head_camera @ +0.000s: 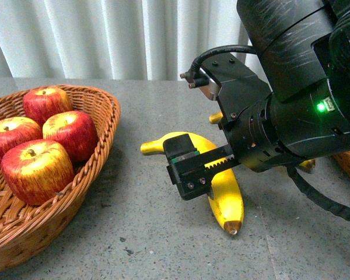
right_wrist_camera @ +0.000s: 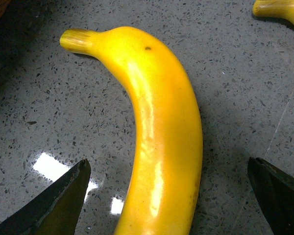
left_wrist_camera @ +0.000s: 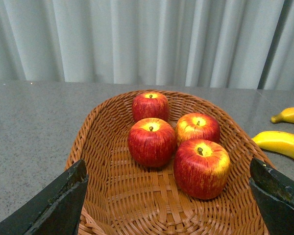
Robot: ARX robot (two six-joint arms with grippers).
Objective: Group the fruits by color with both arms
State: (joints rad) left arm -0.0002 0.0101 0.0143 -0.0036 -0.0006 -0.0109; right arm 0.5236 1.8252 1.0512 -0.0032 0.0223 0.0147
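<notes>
Got a long curved yellow banana (right_wrist_camera: 161, 127) flat on the grey speckled tabletop (head_camera: 146, 233), mid-surface. Sits under the black right gripper (right_wrist_camera: 171, 205), jaws spread wide, long axis crosswise to the closing line. Ditto gaping: black left gripper (left_wrist_camera: 169, 205), off over glossy red apples (left_wrist_camera: 152, 142) in a woven wicker basket (left_wrist_camera: 88, 142).

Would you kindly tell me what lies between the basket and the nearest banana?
Nothing: the front view shows only bare grey table between the basket and the banana.

Four red-yellow apples (head_camera: 36, 169) in wicker basket (head_camera: 105, 140); curved yellow banana (head_camera: 227, 195) on countertop (head_camera: 140, 233).
</notes>
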